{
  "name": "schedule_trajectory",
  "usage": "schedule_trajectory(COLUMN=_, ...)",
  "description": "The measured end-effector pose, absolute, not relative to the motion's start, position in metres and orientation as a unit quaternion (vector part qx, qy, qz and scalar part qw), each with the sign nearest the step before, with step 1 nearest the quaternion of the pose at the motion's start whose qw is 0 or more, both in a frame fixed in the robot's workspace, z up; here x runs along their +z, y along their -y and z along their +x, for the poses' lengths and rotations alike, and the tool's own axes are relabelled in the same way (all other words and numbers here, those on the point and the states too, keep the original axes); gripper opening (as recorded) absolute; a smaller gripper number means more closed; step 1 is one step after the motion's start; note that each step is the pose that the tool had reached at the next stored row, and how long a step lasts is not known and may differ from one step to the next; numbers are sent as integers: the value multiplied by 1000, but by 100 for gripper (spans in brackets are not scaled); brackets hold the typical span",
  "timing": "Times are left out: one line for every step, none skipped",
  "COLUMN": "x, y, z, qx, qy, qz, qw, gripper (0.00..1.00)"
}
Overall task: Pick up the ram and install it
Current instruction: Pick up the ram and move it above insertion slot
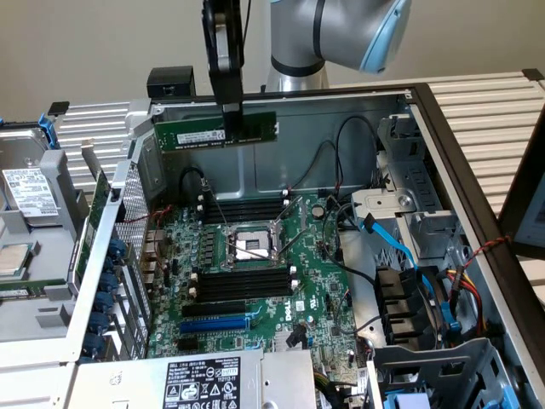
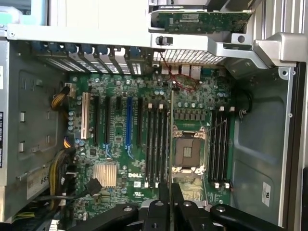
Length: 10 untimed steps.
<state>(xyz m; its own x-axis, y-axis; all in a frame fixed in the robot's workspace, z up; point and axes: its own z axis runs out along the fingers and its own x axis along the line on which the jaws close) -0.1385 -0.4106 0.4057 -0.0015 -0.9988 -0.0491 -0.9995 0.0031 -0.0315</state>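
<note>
**A:** How far along is the job?

**B:** The pickup is done. The claw (image 1: pixel 230 111) is clamped on the top edge of the memory stick (image 1: pixel 192 134), near its middle. The stick hangs level in the air, label side facing the exterior camera. It is above the open computer case (image 1: pixel 358 119), roughly level with the rim of the far wall.

**A:** And the installing?

**B:** Not done, as I judge it. The stick is well clear of the circuit board (image 1: pixel 281 307). Both banks of black slots look empty, the far bank (image 1: pixel 243 209) and the near bank (image 1: pixel 243 283), one on each side of the processor socket (image 1: pixel 247 247). In the wrist view the stick shows edge-on. It runs the same way as the slots and lies between one bank and the socket. I cannot tell which slot it is lined up with.

**A:** Anything crowding it?

**B:** Black wires (image 1: pixel 341 162) loop down the far wall to the board, just to the exterior view's right of the far bank. They are the nearest snag. A blue cable (image 1: pixel 396 243) lies further right by the drive cage, apart from the slots. The blue slot (image 1: pixel 213 325) sits nearer the camera, beside the near bank. A hard drive (image 1: pixel 30 192) rests at the exterior view's left, well apart. The case lies on a ribbed surface (image 1: pixel 494 102).
</note>
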Motion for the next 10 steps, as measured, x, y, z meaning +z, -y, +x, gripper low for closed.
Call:
schedule_trajectory(x=406, y=410, z=-138, qx=6, qy=-708, qz=-706, qw=29, gripper=14)
schedule_trajectory(x=406, y=409, z=-137, qx=6, qy=-708, qz=-705, qw=29, gripper=14)
schedule_trajectory(x=405, y=407, z=-137, qx=6, qy=-708, qz=-705, qw=29, gripper=14)
schedule_trajectory(x=405, y=406, z=-137, qx=6, qy=-709, qz=-705, qw=29, gripper=14)
schedule_trajectory(x=405, y=404, z=-137, qx=6, qy=-709, qz=-705, qw=29, gripper=14)
schedule_trajectory(x=405, y=403, z=-137, qx=6, qy=-709, qz=-705, qw=29, gripper=14)
schedule_trajectory(x=405, y=403, z=-137, qx=6, qy=-709, qz=-704, qw=29, gripper=14)
schedule_trajectory(x=405, y=402, z=-137, qx=6, qy=-710, qz=-704, qw=29, gripper=14)
schedule_trajectory(x=405, y=402, z=-137, qx=6, qy=-710, qz=-703, qw=29, gripper=14)
schedule_trajectory(x=405, y=402, z=-137, qx=6, qy=-711, qz=-702, qw=29, gripper=14)
